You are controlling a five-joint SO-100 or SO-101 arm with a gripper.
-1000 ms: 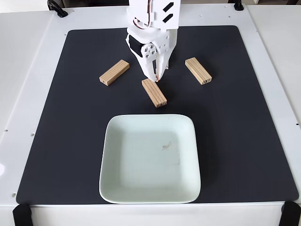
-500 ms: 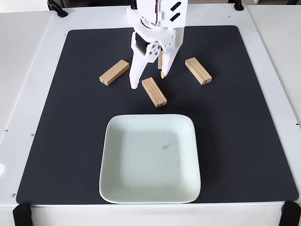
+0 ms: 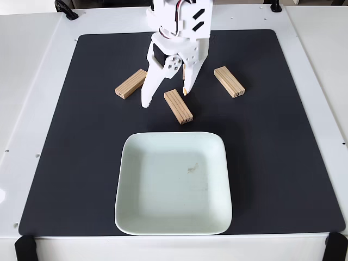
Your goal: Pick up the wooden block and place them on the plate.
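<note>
Four wooden blocks lie on the black mat in the fixed view: one at the left, one in the middle, one at the right and one mostly hidden behind the gripper. The pale mint square plate sits below them, with nothing on it. My white gripper hangs open just above the far end of the middle block. Its long finger points down to the block's left, and the shorter finger is at the block's upper right. Nothing is held between them.
The black mat covers most of the white table. Black clamps sit at the table's corners. The arm's body reaches in from the top middle.
The gripper has gone from shut to wide open, its long finger swinging out to the left. It still hovers by the middle block's far end. The blocks and the plate have not moved.
</note>
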